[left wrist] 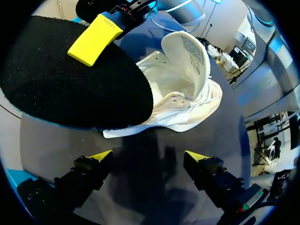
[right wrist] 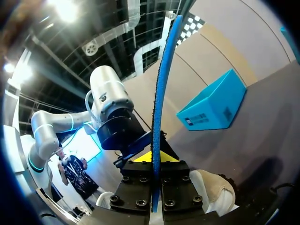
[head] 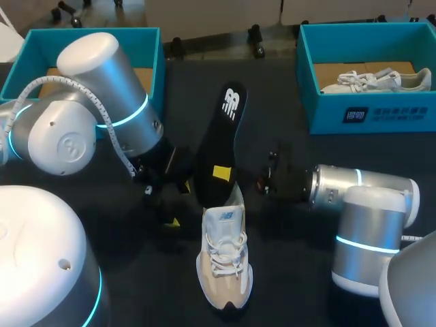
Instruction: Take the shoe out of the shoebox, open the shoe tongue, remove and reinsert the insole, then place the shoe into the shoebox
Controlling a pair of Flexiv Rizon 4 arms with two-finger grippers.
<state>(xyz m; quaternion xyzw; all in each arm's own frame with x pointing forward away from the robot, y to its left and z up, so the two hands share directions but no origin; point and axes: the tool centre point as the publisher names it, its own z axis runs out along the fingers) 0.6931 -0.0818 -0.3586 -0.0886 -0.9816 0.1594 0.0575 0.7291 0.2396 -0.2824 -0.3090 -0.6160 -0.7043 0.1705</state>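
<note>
Insole of black foam [head: 218,146] is leaning over the white laced sneaker [head: 223,266]; right gripper [right wrist: 156,159] is clenching it. Left gripper [left wrist: 147,157] is hanging released beside that sneaker.

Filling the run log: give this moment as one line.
right pincer: shut on insole | insole end at shoe mouth | left pincer: open, empty | shoe: on table

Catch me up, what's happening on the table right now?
The right gripper is shut on the black insole, holding it tilted up with its lower end at the opening of the white shoe. The shoe sits on the table with its tongue raised. The left gripper hangs open beside it, holding nothing.
</note>
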